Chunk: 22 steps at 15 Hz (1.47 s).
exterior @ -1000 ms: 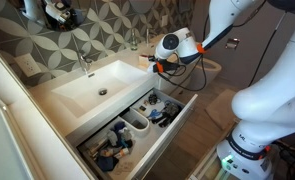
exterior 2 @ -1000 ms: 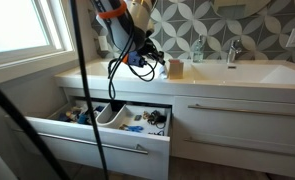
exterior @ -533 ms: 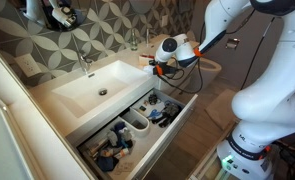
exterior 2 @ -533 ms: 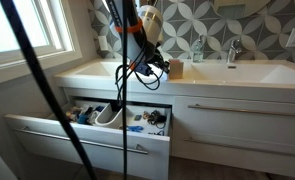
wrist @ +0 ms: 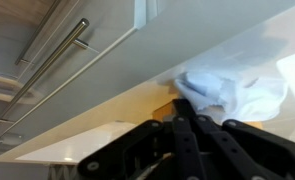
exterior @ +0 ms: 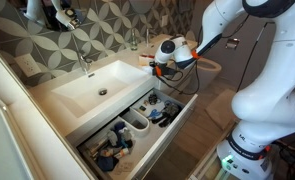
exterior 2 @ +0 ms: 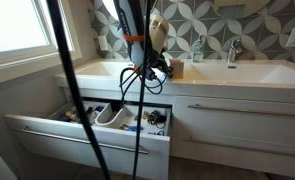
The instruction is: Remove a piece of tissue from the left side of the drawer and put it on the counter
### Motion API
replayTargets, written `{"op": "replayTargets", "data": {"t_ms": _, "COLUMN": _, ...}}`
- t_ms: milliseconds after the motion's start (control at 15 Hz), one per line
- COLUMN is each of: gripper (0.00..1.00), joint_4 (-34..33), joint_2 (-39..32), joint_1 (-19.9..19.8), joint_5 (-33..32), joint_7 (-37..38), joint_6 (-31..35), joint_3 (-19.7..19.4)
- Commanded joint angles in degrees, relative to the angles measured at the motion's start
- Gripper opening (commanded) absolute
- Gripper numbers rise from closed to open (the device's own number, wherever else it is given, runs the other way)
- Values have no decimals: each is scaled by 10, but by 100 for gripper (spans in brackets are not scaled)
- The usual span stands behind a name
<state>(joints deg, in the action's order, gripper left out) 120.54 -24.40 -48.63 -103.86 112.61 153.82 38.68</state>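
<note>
Wrist view: crumpled white tissue, soft and loosely folded, bunched at the tip of the dark tool. Fingers drawn together, seemingly pinched on the tissue's near edge. Beside it, the pale edge of the surface; beyond that, a grey cabinet front with a long metal handle.

In an exterior view: tool held over the surface just beside the white sink. Open drawer below the sink, crowded with small items. Tissue visible as a small white patch here. Against half a second earlier, tool nudged a little toward the sink.

In an exterior view: tool low over the surface, near the sink and above the open drawer. Since half a second earlier, arm lowered; drawer unchanged, open as before.
</note>
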Motion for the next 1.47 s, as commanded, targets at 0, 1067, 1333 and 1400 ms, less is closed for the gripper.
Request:
{"op": "replayTargets", "data": {"t_ms": 0, "gripper": 7, "joint_4": -23, "joint_2": 10, "joint_1": 92, "joint_5": 11, "joint_7": 13, "joint_6": 32, "joint_3": -101}}
{"op": "replayTargets", "data": {"t_ms": 1067, "gripper": 100, "joint_4": 64, "joint_2": 136, "joint_1": 132, "joint_5": 199, "joint_7": -154, "joint_6": 90, "joint_3": -155}}
{"op": "replayTargets", "data": {"t_ms": 1333, "gripper": 100, "joint_4": 111, "joint_2": 178, "joint_1": 169, "joint_5": 325, "joint_7": -287, "joint_6": 160, "joint_3": -195}}
{"op": "replayTargets", "data": {"t_ms": 1400, "gripper": 100, "joint_4": 126, "joint_2": 178, "joint_1": 94, "joint_5": 356, "joint_7": -335, "joint_6": 160, "joint_3": -115}}
